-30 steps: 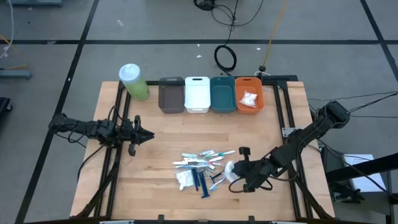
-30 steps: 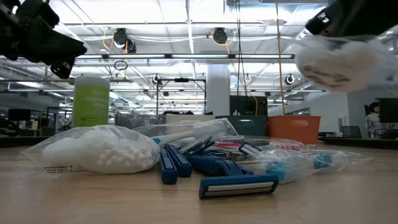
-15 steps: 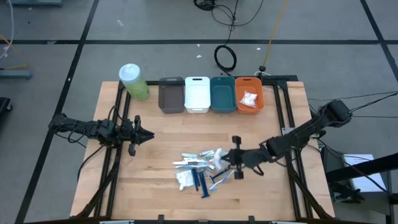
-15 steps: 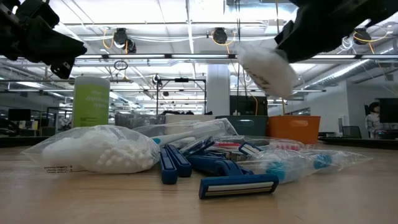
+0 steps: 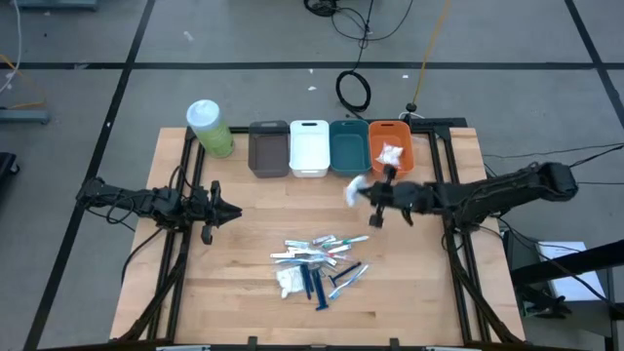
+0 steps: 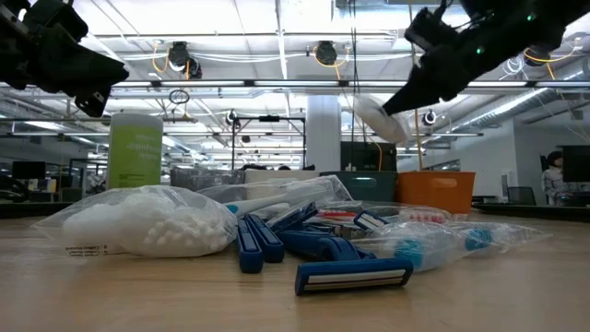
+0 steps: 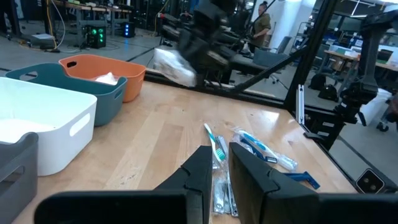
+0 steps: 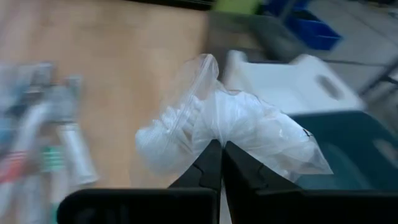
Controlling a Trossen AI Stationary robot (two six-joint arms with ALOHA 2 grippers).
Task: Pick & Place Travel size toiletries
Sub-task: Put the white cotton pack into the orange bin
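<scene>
We read the white pouch (image 8: 224,134) as very light and soft: thin crinkly clear film over white filling, sagging either side of the pinch. It looks slippery and easy to crush, so we'd take it by a bunched fold of film near its middle, not by the filling. That is how the right gripper (image 5: 369,194) has it now, fingers (image 8: 208,163) shut tight on a gathered pleat, film flaring above them.

Where it is: the pouch (image 5: 355,189) hangs in the air off the worktop (image 5: 263,219), just in front of the teal bin (image 5: 348,148) and the orange bin (image 5: 391,149). The orange bin already carries a similar white pouch (image 5: 392,153). In the low view the held pouch (image 6: 378,118) shows well above the pile.

The rest of the toiletries lie in a heap mid-worktop: a second white pouch (image 5: 290,281), flat silvery and pale-blue sticks (image 5: 317,250), stiffer dark blue razors (image 5: 317,287). We judge the sticks thin and slick, hard to get under; the razors are rigid, best taken by the handle.

Left gripper (image 5: 220,213) waits at the left side of the worktop, fingers (image 7: 202,171) nearly together, holding nothing.
</scene>
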